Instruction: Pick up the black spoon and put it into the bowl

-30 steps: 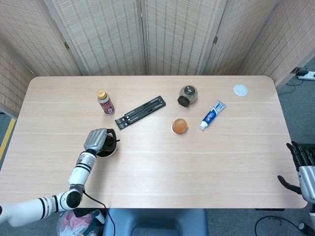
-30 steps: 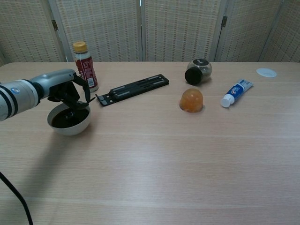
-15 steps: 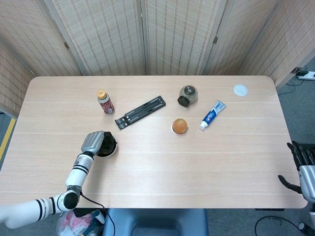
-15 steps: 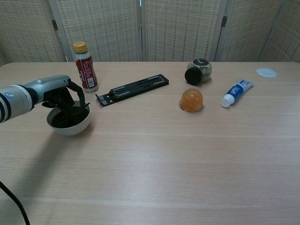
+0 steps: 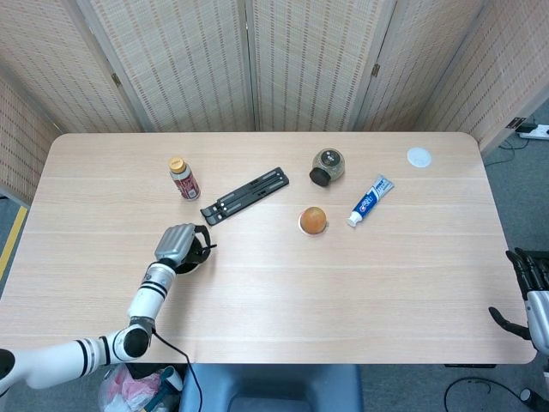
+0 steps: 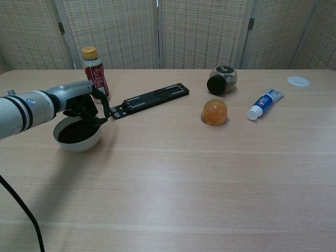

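The white bowl (image 6: 79, 143) with a dark inside stands on the table's left side; in the head view only a sliver of its rim (image 5: 185, 269) shows under my hand. My left hand (image 6: 84, 100) (image 5: 176, 243) hovers over the bowl's right rim, fingers curled around the black spoon (image 6: 101, 120). A thin black end of the spoon (image 5: 206, 249) sticks out to the right of the fingers. My right hand (image 5: 530, 296) hangs off the table's right edge, fingers apart and holding nothing.
Just behind the bowl stands a red-labelled bottle (image 6: 94, 74), with a black folding stand (image 6: 149, 100) to its right. An orange dome (image 6: 214, 113), a dark jar (image 6: 220, 80), a toothpaste tube (image 6: 265, 104) and a white lid (image 6: 298, 81) lie further right.
My left hand dipped toward the bowl half a second ago, then rose and shifted right over the bowl's right rim. The right hand has barely moved.
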